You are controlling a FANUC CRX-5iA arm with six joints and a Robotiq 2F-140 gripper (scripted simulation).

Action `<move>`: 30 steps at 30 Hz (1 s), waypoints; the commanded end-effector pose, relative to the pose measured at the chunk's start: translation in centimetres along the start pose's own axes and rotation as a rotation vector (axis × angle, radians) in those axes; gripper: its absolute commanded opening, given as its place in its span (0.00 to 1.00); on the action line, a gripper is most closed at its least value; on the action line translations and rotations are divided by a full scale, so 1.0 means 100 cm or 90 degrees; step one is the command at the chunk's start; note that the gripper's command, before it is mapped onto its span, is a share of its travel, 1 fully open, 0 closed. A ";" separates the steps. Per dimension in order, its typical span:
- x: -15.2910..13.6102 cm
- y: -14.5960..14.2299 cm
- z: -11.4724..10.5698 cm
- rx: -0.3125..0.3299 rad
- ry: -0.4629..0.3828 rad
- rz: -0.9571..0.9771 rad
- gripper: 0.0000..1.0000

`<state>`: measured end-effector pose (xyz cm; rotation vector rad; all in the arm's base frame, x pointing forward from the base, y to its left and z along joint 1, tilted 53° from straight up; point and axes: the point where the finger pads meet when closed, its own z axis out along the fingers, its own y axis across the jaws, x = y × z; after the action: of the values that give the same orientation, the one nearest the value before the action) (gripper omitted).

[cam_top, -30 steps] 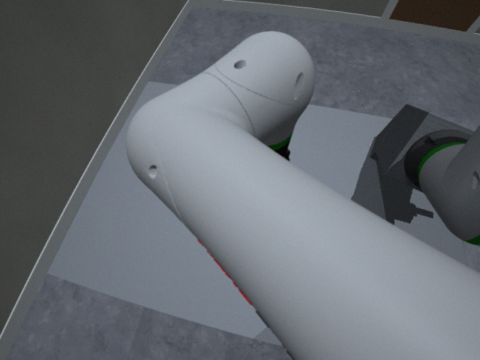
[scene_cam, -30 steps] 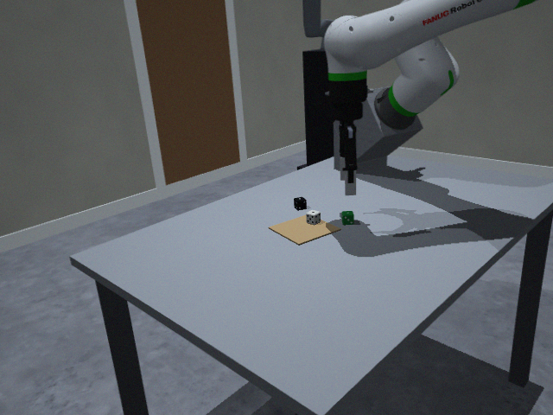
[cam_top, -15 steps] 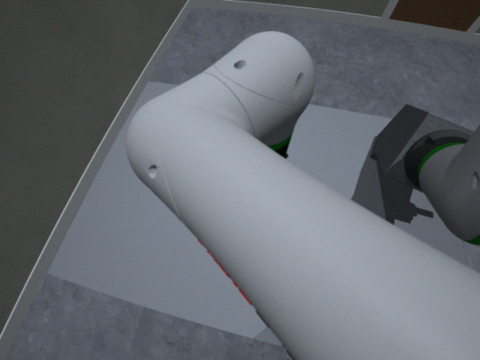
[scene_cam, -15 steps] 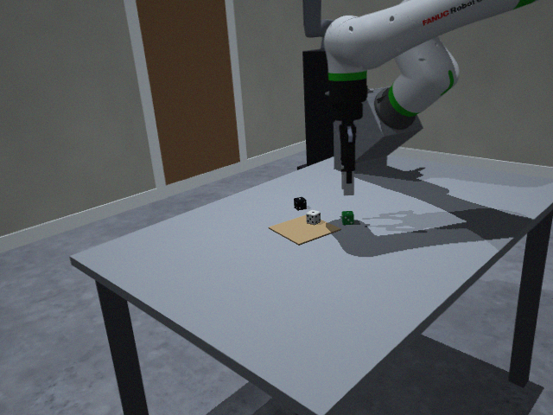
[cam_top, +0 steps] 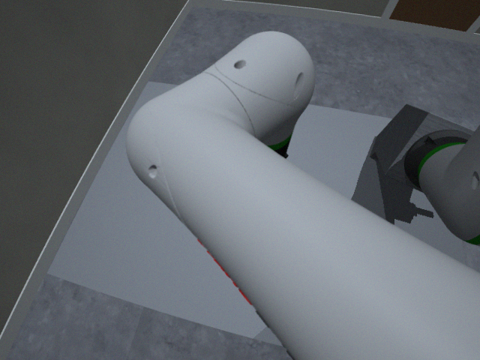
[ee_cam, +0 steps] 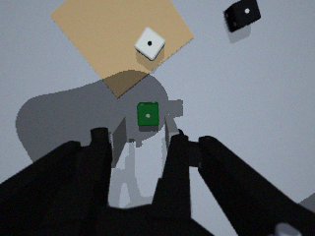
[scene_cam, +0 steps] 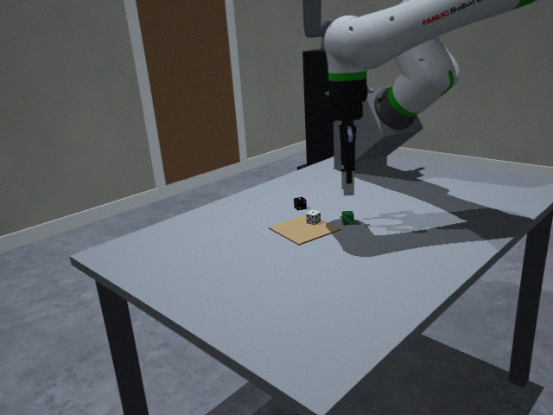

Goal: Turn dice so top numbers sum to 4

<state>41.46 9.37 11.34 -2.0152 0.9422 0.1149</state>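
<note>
In my exterior view the claw (scene_cam: pixel 348 181) (ee_cam: pixel 145 127) hangs in the upper right part of the frame, pointing down above the green die (scene_cam: pixel 347 217) (ee_cam: pixel 148 114). I have its fingers part-way spread, with a gap between them and nothing pinched. From the wrist, the green die sits near the middle of the frame, just beyond the fingertips, one pip on top; it rests on the worktop (scene_cam: pixel 250 285) (ee_cam: pixel 207 88), off the mat (scene_cam: pixel 299 232) (ee_cam: pixel 118 34).

The tan mat lies flat at the upper left of my wrist view. On it, near its right-hand edge, the white die (scene_cam: pixel 313 217) (ee_cam: pixel 150 43) shows one pip up. The black die (scene_cam: pixel 299 203) (ee_cam: pixel 242 15) is at the upper right there, off the mat, also showing a one. In my top view the arm (cam_top: pixel 240 170) hides all three dice and the mat.

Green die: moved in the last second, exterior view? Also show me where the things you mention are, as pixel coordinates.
No. The green die (scene_cam: pixel 347 218) (ee_cam: pixel 148 114) sits at the same spot off the right-hand corner of the tan mat (scene_cam: pixel 296 233) (ee_cam: pixel 108 34) as in both earlier exterior pictures.
</note>
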 end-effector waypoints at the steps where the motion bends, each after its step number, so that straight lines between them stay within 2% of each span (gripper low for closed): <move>1: 0.000 0.000 0.000 0.000 0.000 0.000 0.28; 14: 0.000 0.000 0.003 0.000 0.000 0.000 0.28; 30: 0.000 0.000 0.019 0.000 0.000 0.000 0.28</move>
<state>41.89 10.63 10.29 -2.0151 0.9418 0.1148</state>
